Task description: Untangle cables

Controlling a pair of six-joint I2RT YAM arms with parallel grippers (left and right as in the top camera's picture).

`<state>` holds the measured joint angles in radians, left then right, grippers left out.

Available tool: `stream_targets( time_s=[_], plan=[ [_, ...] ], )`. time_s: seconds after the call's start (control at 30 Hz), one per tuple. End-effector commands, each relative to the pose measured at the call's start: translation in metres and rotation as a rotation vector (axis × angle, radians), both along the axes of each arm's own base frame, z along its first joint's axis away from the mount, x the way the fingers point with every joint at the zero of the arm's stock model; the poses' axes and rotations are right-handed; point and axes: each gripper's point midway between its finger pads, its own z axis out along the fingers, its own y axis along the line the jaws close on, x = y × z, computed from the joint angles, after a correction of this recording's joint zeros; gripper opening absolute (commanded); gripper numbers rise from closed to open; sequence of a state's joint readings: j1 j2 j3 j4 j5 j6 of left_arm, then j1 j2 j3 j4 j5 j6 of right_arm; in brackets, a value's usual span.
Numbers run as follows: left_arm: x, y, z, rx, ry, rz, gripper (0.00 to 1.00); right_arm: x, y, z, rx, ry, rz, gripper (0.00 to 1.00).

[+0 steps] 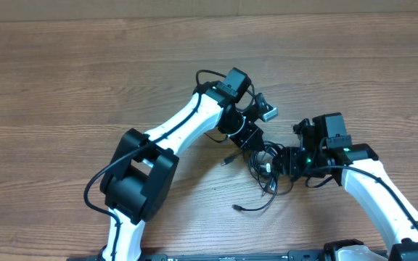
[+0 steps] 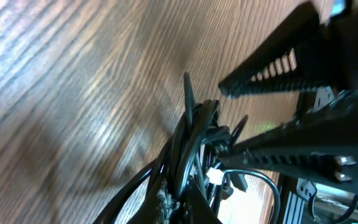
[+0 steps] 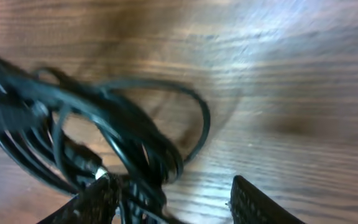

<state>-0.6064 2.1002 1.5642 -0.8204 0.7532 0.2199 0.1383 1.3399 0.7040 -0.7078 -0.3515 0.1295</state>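
Two arms, white-shelled with black joints, converge right of centre on a brown wood-grain table point(image 1: 85, 72): the left arm point(image 1: 176, 129) and the right arm point(image 1: 383, 190).

Item under inspection: a bundle of thin black flexible cables point(image 1: 268, 164). It is held knotted above the table by the left gripper, between the two claws. One strand trails out toward the near edge and ends in a small plug point(image 1: 238, 208). A second short plug end point(image 1: 227, 160) sticks out on the left side, just beside the left arm's wrist.

Left gripper point(image 1: 255, 142): set directly over the upper left part of the bundle, pointing down into it. The overhead view hides its fingers. Its own wrist view shows them as a dark mass among the strands at the lower edge. The gripper is clamped shut.

Right gripper point(image 3: 173, 185): spread wide. In its wrist view the two black fingers point(image 3: 98, 200) sit far apart at the lower edge, with wood grain showing between them. Several strands run down past the inner face of the left-hand finger; the blur leaves contact unconfirmed. The left wrist view shows this claw from in front, its ribbed fingers parted and their tips at the bundle.

A small white piece point(image 2: 215, 176) shows inside the tangle. The loops overlap, so the separate cords cannot be counted.
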Motion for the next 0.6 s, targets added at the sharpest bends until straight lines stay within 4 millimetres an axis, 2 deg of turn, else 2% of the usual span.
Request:
stream_targets(
  time_s=[0.0, 0.1, 0.23, 0.37, 0.5, 0.57],
  plan=[
    [0.0079, -0.0033, 0.0284, -0.087, -0.039, -0.013, 0.04, -0.0138, 0.0071, -0.0065, 0.042, 0.037, 0.024, 0.56],
    [0.0079, -0.0033, 0.0283, -0.086, -0.039, -0.013, 0.04, -0.0164, 0.0068, -0.0084, 0.041, 0.046, 0.024, 0.54],
    [0.0084, -0.003, 0.0275, -0.081, -0.042, -0.012, 0.04, -0.0151, 0.0076, -0.0077, 0.046, 0.04, 0.025, 0.43],
    [0.0094, -0.0022, 0.0263, -0.073, -0.045, -0.007, 0.04, -0.0148, 0.0075, -0.0077, 0.045, 0.038, 0.025, 0.27],
    [0.0107, -0.0011, 0.0249, -0.06, -0.047, 0.002, 0.04, -0.0106, 0.008, -0.0067, 0.047, 0.02, 0.025, 0.04],
    [0.0113, -0.0006, 0.024, -0.054, -0.048, 0.006, 0.04, -0.0094, 0.0061, -0.0073, 0.036, 0.017, 0.017, 0.04]
  ],
)
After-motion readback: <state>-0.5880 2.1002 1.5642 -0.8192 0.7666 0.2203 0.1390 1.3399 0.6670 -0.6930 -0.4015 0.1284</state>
